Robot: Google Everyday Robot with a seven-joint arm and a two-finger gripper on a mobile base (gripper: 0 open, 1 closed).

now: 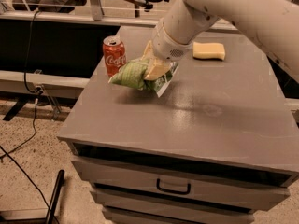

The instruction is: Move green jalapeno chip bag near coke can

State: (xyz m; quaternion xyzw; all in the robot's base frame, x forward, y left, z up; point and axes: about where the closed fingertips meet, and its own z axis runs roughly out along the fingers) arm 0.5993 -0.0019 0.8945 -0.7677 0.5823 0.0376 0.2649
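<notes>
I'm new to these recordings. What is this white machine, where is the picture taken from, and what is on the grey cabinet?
The big white shape is a robot arm; its mobile base is out of view. There is only one camera, looking down at a grey drawer cabinet from its front. Where the camera is mounted is not known. At the arm's end is a two-finger pincer, over the back left part of the cabinet top. It is closed on the green jalapeno chip bag. A red coke can stands upright close beside the bag, on the left. Whether the two touch cannot be told. A yellow sponge lies farther back, to the right.
</notes>
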